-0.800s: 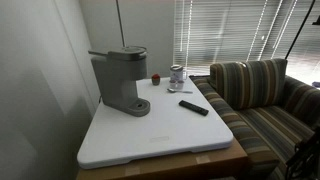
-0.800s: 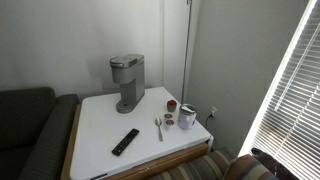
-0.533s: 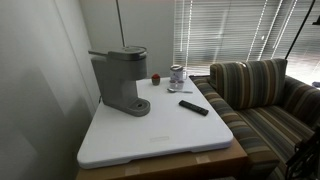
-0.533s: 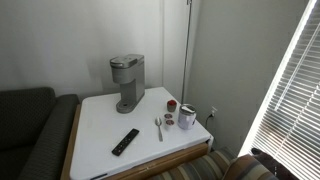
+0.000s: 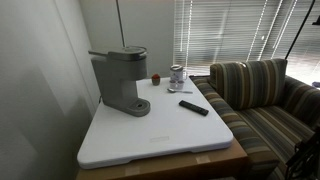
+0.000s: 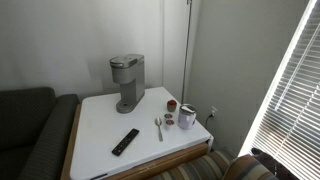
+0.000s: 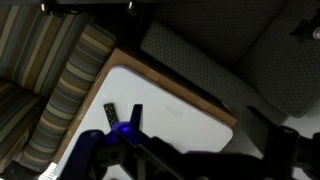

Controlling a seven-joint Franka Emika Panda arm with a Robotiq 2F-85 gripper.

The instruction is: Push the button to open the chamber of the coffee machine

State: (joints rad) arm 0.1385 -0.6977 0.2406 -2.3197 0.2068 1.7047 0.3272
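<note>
Nothing has shifted since the earlier frames. The coffee machine (image 5: 120, 85) stands as before at the back of the white table (image 5: 150, 140), close to the wall, with its chamber (image 5: 127, 57) lid lying flat. A metal cup (image 5: 177, 75) sits near the blinds (image 5: 235, 30) — its contents cannot be made out. A black remote (image 6: 125, 141) and a spoon (image 6: 158, 127) lie on the tabletop, and a striped sofa (image 5: 262, 95) stands alongside. In the wrist view the gripper (image 7: 133, 125) hangs well above the table — its fingers are spread.

Matte grey plastic coffee machine (image 5: 120, 80)
</note>
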